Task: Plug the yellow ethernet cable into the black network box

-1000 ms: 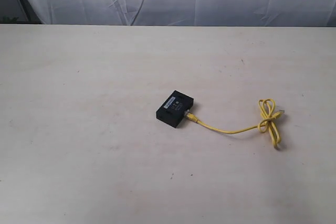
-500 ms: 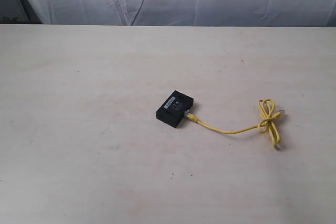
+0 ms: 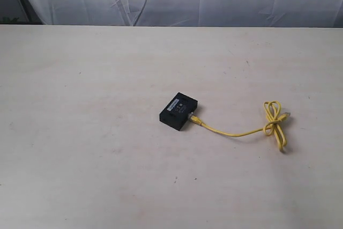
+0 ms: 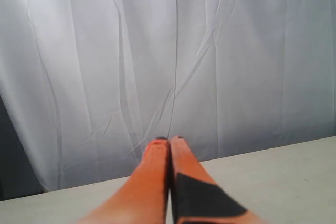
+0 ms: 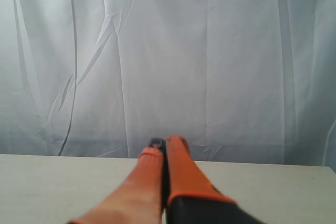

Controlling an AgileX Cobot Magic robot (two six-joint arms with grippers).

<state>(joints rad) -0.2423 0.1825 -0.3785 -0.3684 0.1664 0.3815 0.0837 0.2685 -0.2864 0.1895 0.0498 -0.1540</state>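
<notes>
**A:** Left claw [image 4: 169, 141] is sitting pinched shut with nothing in it, and the right claw [image 5: 165, 142] is doing the same. Both are pointing at the white curtain [image 4: 157, 51], and neither is showing up in the wide shot.

**B:** Where's the gear sitting?

**A:** Black box [image 3: 179, 111] is lying mid-table. The yellow cable [image 3: 236, 133] is running from its side to a knotted loop [image 3: 274, 116] on the right. The plug is touching the box and looking seated, but it's too small to be sure.

**B:** If it's only half in, a claw snagging that loop is going to be yanking it out, or dragging the light box along.

**A:** Yeah. Plenty of bare table [image 3: 80, 132] is surrounding the box, well away from every edge. The loop is lying nearer the right side, so I'm guessing the right arm needs care coming in.
</notes>
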